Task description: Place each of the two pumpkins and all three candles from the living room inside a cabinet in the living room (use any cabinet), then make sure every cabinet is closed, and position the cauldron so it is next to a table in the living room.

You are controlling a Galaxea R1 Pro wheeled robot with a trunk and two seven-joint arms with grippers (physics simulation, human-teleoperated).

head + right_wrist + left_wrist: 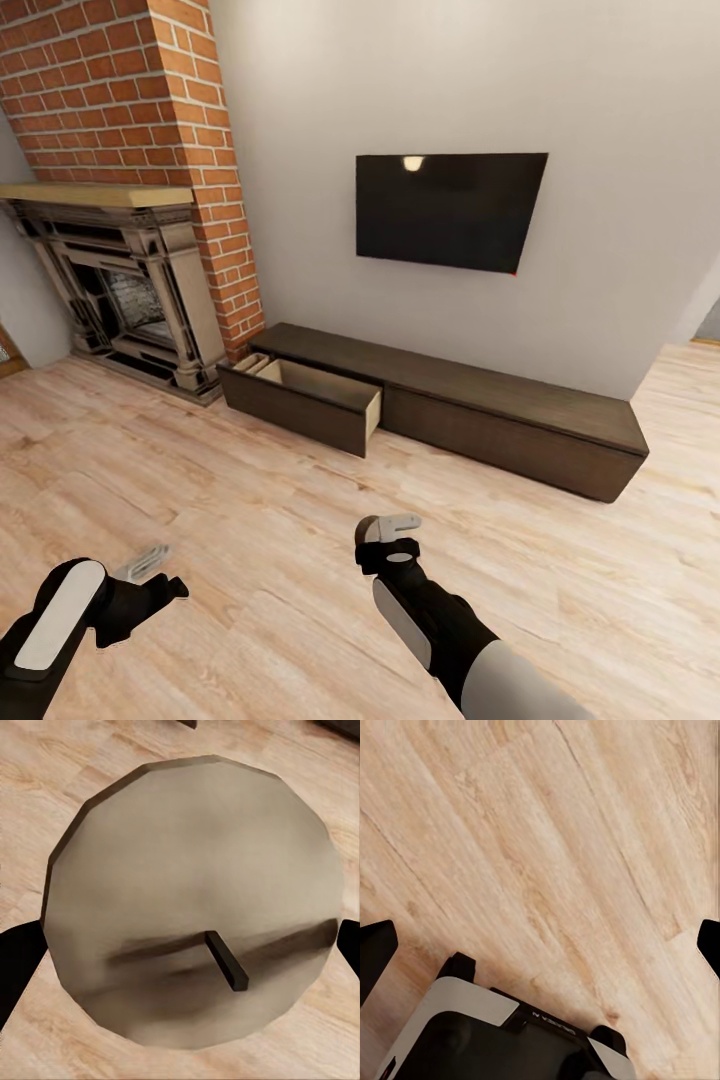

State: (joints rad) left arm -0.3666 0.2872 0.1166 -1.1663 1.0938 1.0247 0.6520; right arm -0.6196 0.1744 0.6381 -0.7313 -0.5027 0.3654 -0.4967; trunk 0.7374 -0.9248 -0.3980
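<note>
Step in hand, my read: carrying a candle (191, 900) to the cabinet (440, 405), w/ the drawer (305, 400) already pulled out and its pale inside showing.

Cabinet is the long low dark unit against the wall, ahead of both grippers and well apart from them. The open drawer sits ahead and a bit left of the right gripper (392, 523). TV (450, 210) is on the wall above it. The brick fireplace (125, 285) is far ahead-left of the left gripper (150, 562).

Right gripper is closed on the candle: in the right wrist view the grey-brown round face w/ a short dark wick sits between the two dark fingertips (19, 967). Next move probably needs the base to roll closer, then the right arm to reach over the drawer rim and release inside. After that the drawer has to be pushed shut.

Left gripper is spread wide w/ nothing between the tips, just wood floor (547, 832) below and the robot's base (502, 1035) near it.

Hard to tell: drawer contents are mostly hidden by its front wall, and something pale is at its far-left corner, unclear what. In head view the candle itself is hidden behind the right gripper. Left fingers look small and blurry there.
</note>
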